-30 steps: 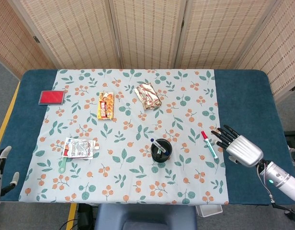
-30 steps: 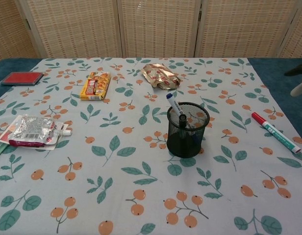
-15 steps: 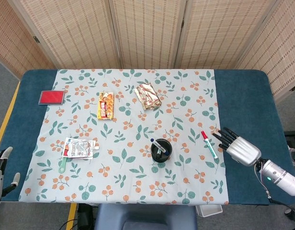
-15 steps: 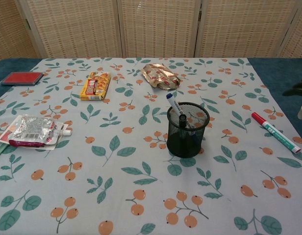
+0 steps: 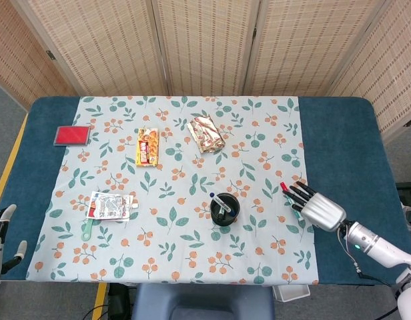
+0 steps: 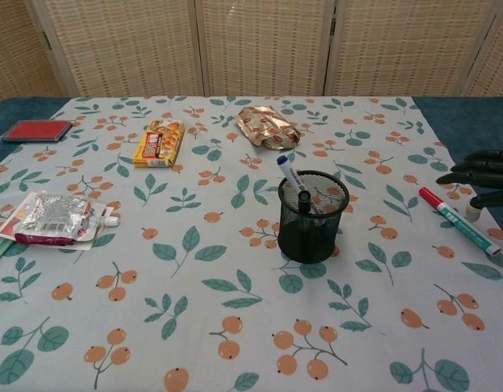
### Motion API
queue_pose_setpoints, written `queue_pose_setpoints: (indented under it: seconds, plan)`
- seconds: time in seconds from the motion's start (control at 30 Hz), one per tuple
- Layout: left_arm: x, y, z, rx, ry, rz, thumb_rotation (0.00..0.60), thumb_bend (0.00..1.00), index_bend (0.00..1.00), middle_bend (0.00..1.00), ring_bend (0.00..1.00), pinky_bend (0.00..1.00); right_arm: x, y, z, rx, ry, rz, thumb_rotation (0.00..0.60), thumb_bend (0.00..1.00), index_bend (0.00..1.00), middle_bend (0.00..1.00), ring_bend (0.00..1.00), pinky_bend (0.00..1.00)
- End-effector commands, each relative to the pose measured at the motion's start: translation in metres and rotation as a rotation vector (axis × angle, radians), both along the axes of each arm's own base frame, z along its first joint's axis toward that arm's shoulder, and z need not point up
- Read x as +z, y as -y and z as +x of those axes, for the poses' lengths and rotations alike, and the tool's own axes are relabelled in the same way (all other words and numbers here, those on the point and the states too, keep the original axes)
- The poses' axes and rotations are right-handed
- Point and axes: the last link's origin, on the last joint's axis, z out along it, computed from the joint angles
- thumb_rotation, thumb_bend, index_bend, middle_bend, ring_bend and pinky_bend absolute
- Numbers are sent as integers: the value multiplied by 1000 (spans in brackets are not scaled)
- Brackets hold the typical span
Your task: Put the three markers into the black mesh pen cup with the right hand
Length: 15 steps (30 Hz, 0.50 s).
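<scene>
The black mesh pen cup [image 5: 225,208] [image 6: 313,217] stands near the middle of the floral cloth. Two markers are inside it, a blue-capped one [image 6: 288,173] leaning out at the left and a dark one [image 6: 304,198]. A third marker [image 6: 460,220], white and green with a red cap [image 5: 283,186], lies flat on the cloth to the right of the cup. My right hand [image 5: 313,207] [image 6: 482,170] hovers low over it with fingers stretched out and apart, holding nothing. My left hand [image 5: 1,230] rests off the table's front left corner, only partly seen, fingers apart.
A gold snack wrapper [image 5: 207,133], a yellow snack pack [image 5: 147,146], a red flat case [image 5: 72,135] and a silver pouch [image 5: 110,205] lie on the back and left of the cloth. The table's blue edge [image 5: 345,153] runs along the right.
My right hand has moved left from the blue table edge toward the cloth. Its fingers now reach over the lying marker. The marker and cup have not moved.
</scene>
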Motion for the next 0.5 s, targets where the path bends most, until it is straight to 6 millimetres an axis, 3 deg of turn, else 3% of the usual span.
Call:
queue_pose_setpoints:
  seconds: [0.03, 0.5]
  plan:
    - [0, 0, 0, 2, 0, 2, 600, 402, 21, 163, 55, 264, -4, 5, 2, -5, 12, 0, 600, 253, 352, 35, 0, 0]
    - [3, 1, -1, 6, -1, 13, 600, 402, 21, 164, 55, 264, -12, 8, 1, -21, 17, -8, 600, 262, 356, 37, 0, 0]
